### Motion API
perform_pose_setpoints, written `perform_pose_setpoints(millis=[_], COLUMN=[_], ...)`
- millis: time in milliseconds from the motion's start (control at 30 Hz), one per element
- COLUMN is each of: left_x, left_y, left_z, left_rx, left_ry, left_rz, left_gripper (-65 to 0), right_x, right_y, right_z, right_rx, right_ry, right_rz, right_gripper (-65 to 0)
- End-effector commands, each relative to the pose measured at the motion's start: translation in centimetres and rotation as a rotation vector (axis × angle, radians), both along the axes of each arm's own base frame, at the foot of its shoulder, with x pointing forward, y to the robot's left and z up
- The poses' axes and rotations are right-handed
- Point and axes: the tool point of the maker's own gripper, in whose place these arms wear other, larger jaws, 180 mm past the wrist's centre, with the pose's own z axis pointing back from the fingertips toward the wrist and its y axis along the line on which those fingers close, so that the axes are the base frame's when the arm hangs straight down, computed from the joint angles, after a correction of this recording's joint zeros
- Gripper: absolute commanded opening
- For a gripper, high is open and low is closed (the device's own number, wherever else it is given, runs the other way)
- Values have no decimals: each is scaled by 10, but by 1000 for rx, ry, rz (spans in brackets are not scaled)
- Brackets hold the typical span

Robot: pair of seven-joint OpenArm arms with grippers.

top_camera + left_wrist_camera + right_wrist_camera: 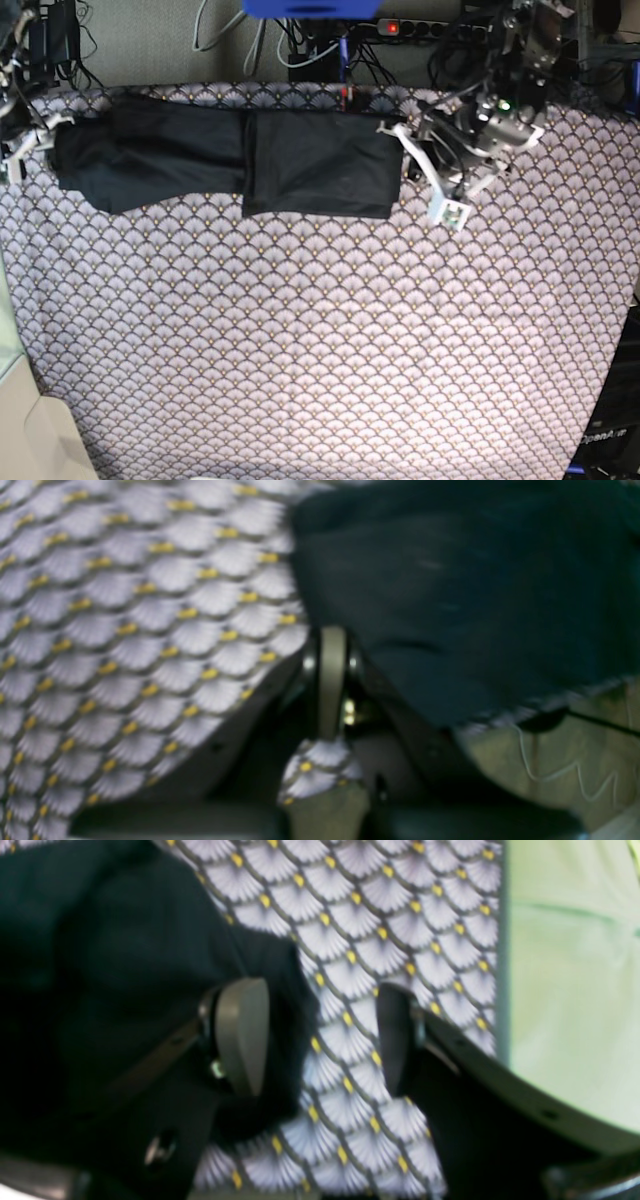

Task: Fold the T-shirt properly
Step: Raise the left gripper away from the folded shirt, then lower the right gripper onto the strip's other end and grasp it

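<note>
- On the left wrist view: tablecloth (125,630) filling the side left of the T-shirt (475,605); left gripper (332,680) with pads pressed together, raised above the table, nothing visible between them; picture blurred, so no certainty whether any black cloth is caught.
- On the right wrist view: right gripper (320,1040) with fingers spread apart, one pad (242,1035) above the T-shirt (100,990), the other over bare tablecloth (375,915); nothing clamped.
- On the base view: T-shirt (230,160) stretched as a long band along the far edge of the tablecloth (320,350), one half already doubled into a neat rectangle; left gripper (392,128) hovering beside that rectangle's end, right gripper (25,145) at the opposite, looser end.
- Judged progress: about midway; lengthwise folds done, crosswise folding of the loose end and final squaring left.
</note>
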Motion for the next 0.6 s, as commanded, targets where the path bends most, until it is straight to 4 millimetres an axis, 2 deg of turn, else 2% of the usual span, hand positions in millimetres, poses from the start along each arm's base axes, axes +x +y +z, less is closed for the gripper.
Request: perform_pose_setpoints(millis=[0,167,567], left_x=[5,6,11], left_y=[1,3,4], left_z=[8,8,11], left_rx=[-10,-5,2], left_ry=[-36,-36,-50], left_rz=[2,7,9], left_gripper=[-650,-650,-650], right_x=[12,13,21], right_y=[-8,-1,-6], right_z=[19,14,40], right_rx=[-25,42,208], right_ry=[-47,-8,6], right_rz=[5,-14,5], right_gripper=[-287,-287,-286])
